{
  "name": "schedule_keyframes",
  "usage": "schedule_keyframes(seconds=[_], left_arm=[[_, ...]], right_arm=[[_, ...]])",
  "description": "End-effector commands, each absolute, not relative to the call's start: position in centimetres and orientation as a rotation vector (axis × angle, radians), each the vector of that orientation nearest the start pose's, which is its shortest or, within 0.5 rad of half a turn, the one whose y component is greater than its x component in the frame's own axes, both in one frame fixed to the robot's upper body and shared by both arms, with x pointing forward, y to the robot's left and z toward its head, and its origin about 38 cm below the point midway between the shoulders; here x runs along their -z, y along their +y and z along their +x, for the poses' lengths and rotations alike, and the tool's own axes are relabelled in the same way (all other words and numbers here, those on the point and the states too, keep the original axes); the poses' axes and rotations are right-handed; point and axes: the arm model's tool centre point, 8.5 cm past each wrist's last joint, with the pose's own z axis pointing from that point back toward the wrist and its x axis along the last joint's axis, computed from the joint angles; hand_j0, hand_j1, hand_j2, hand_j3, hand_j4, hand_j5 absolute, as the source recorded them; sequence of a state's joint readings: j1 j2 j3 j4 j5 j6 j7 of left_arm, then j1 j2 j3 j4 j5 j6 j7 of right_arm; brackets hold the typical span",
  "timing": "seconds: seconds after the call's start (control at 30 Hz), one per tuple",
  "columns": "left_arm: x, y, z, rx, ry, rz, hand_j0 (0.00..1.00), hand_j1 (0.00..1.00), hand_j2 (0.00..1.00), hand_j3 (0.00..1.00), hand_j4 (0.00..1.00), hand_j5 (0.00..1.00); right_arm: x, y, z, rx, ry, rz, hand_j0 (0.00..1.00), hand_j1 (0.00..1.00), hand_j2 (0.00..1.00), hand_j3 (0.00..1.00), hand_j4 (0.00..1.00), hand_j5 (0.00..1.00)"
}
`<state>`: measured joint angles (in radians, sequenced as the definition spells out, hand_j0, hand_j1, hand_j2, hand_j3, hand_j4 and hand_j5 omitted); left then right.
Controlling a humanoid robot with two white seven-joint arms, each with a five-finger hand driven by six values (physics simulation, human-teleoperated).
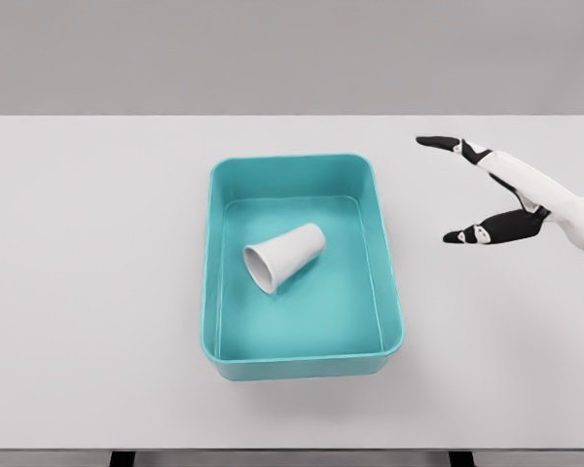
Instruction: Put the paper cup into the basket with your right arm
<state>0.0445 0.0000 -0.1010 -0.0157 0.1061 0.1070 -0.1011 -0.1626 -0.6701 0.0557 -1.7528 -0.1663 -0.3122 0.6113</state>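
The right hand [501,195], fingers spread apart and holding nothing, hovers over the white tabletop [88,292] just right of the teal basket [387,292], inside which the white paper cup [284,256] lies on its side.

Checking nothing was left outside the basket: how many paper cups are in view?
1. The paper cup lies on its side inside the teal basket, mouth toward the lower left. Nothing in view could hide another.
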Motion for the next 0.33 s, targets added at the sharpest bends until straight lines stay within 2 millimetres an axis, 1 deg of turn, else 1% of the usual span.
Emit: schedule_keyframes(seconds=[0.0, 0.13, 0.3], left_arm=[[26.13, 26.24, -3.46, -0.017, 0.136, -0.016, 1.0, 1.0, 1.0, 1.0, 1.0, 1.0], [26.13, 26.22, -3.45, -0.022, 0.135, -0.017, 1.0, 1.0, 1.0, 1.0, 1.0, 1.0], [26.13, 26.22, -3.46, -0.016, 0.136, -0.017, 1.0, 1.0, 1.0, 1.0, 1.0, 1.0]], right_arm=[[-23.8, -32.28, 36.78, -1.239, -1.811, 0.006, 1.0, 1.0, 1.0, 1.0, 1.0, 1.0], [-24.04, -32.68, 36.83, -1.225, -1.814, -0.007, 1.0, 1.0, 1.0, 1.0, 1.0, 1.0], [-23.63, -33.12, 36.51, -1.213, -1.805, -0.011, 1.0, 1.0, 1.0, 1.0, 1.0, 1.0]])
